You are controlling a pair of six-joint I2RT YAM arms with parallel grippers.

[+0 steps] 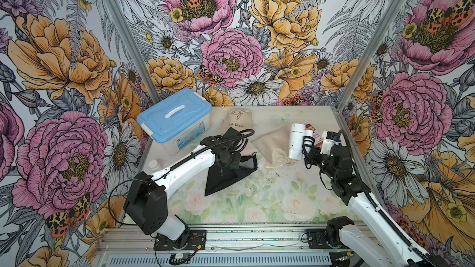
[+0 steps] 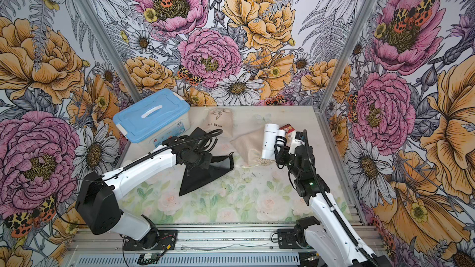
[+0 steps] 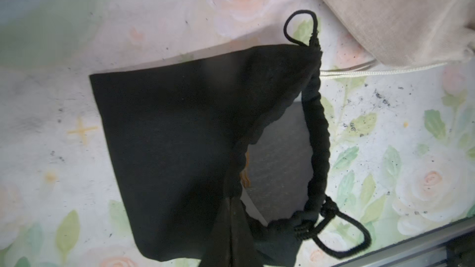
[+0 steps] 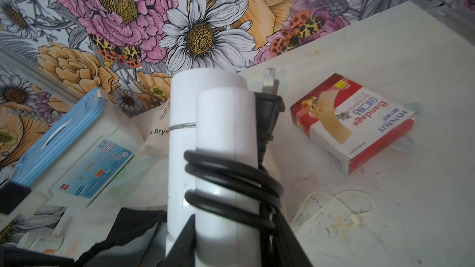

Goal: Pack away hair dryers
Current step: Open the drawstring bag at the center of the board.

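Newbie: Pouching step, yeah? We see the left gripper (image 3: pixel 236 201) pinched shut on the rim of the black pouch (image 1: pixel 228 173). It holds the pouch up just in front of the blue-lidded box (image 1: pixel 174 119), so the mouth gapes.

Regular: That's how we read it too. The right gripper (image 4: pixel 231 245) is clamped round the cord-wrapped handle of the white hair dryer (image 1: pixel 295 139). The dryer looks clear of the table, well across from the box, past the beige pouch (image 1: pixel 272 145). Nothing's bagged that we can see, so we reckon it's early. Next we'd want the dryer brought over toward the box and fed barrel-first into that opening, with the rim kept taut. Mouth looks snug, so those cord loops might snag.
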